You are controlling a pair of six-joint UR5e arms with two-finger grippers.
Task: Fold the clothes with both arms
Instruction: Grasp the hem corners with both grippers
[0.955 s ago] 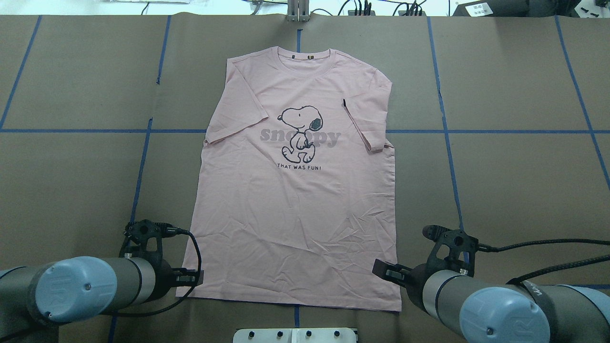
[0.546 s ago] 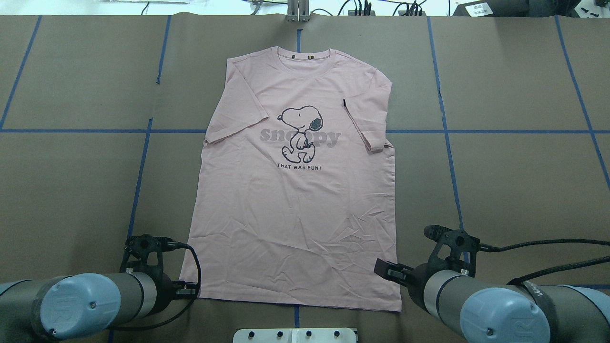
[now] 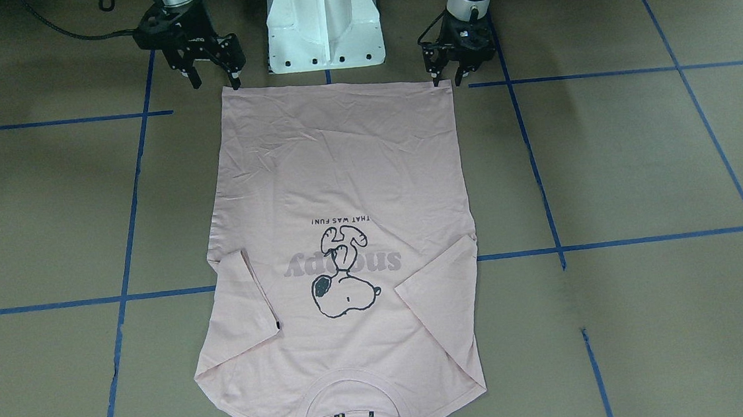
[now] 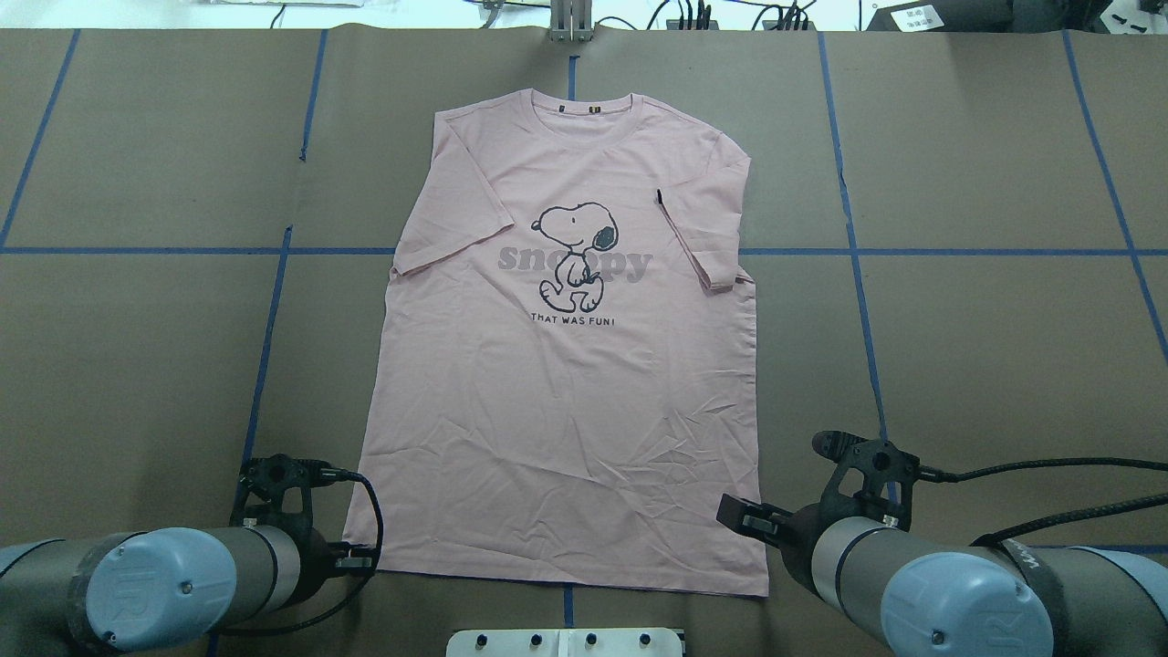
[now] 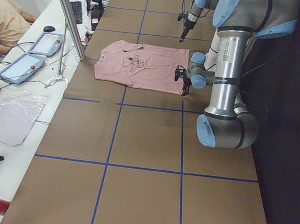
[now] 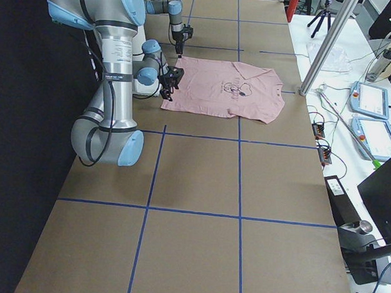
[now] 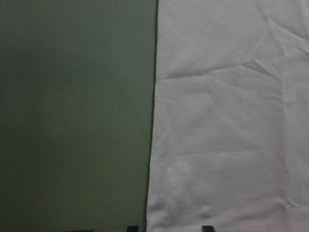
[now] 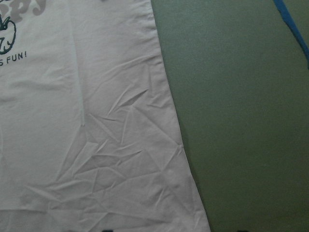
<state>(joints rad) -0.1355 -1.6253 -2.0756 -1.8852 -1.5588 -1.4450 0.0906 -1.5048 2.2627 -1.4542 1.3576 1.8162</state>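
Note:
The pale pink T-shirt (image 4: 566,392) lies flat and face up on the brown table, collar at the far side and both sleeves folded inward; it also shows in the front-facing view (image 3: 335,171). My left gripper (image 4: 360,557) hangs open over the near left hem corner. In the front-facing view it (image 3: 446,78) straddles that corner. The left wrist view shows the shirt's side edge (image 7: 227,121) between the two fingertips. My right gripper (image 4: 741,516) is open over the near right hem corner, and it stands wide open in the front-facing view (image 3: 214,83). The right wrist view shows wrinkled cloth (image 8: 87,121).
The white pedestal base (image 3: 323,20) stands just behind the hem, between the arms. Blue tape lines (image 4: 858,274) cross the brown table cover. An aluminium post (image 5: 69,17) and operators' tablets (image 5: 41,44) stand beyond the far edge.
My left gripper has drawn back along the shirt's left edge to the hem corner. The right gripper has barely moved. The shirt lies as before.

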